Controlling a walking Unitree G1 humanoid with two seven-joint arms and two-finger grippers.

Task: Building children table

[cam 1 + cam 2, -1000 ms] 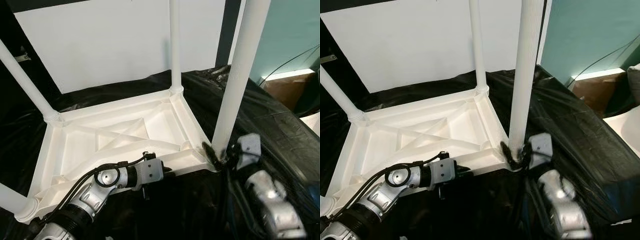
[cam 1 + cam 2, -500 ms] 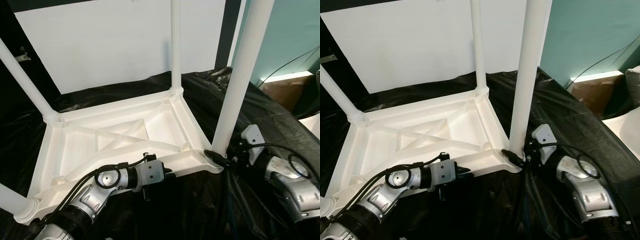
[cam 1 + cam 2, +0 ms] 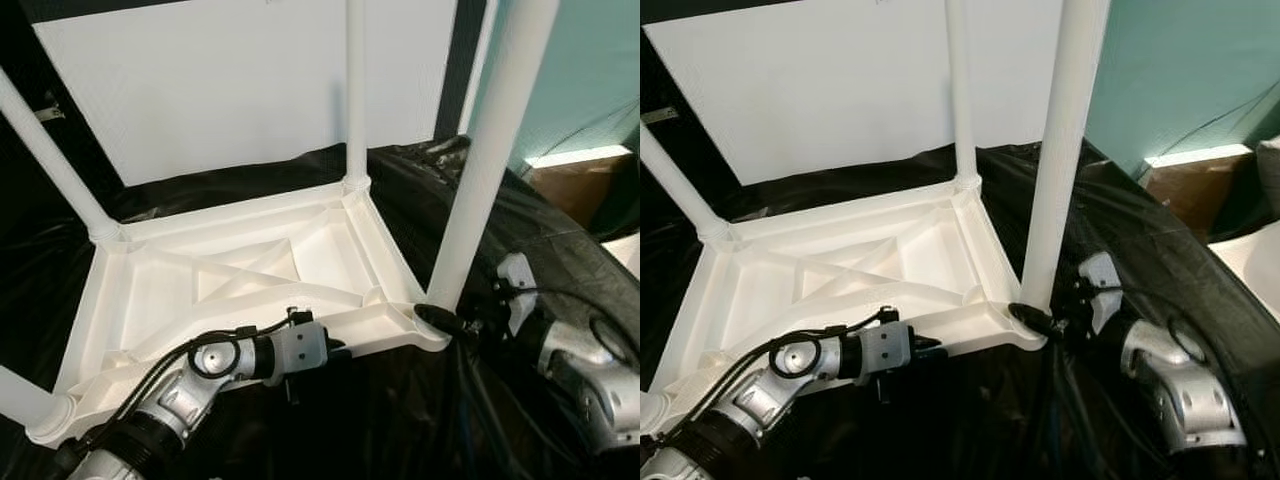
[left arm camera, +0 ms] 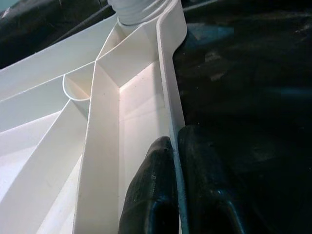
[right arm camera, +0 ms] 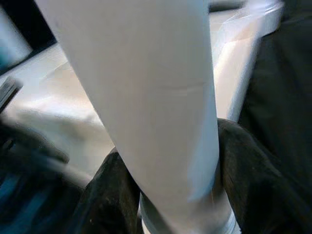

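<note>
Right gripper [image 3: 1038,320] is clasping the white plastic tube leg [image 3: 1060,160] at the upturned white ribbed tabletop [image 3: 250,265]'s near-right corner; left gripper [image 4: 174,180] is pinching its near rim; twisting squarely should seat it.

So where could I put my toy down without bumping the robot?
Free: the black sheet right of the upturned white tabletop, and the ribbed panel between its far legs. Crowded: the near edge, where the left gripper pinches the rim and the right gripper clasps the near-right leg.

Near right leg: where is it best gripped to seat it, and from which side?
Low on the leg, just above its corner socket, from the robot's right as the right gripper does. The round shaft fits between the fingers; the left gripper pinches the tabletop rim.
</note>
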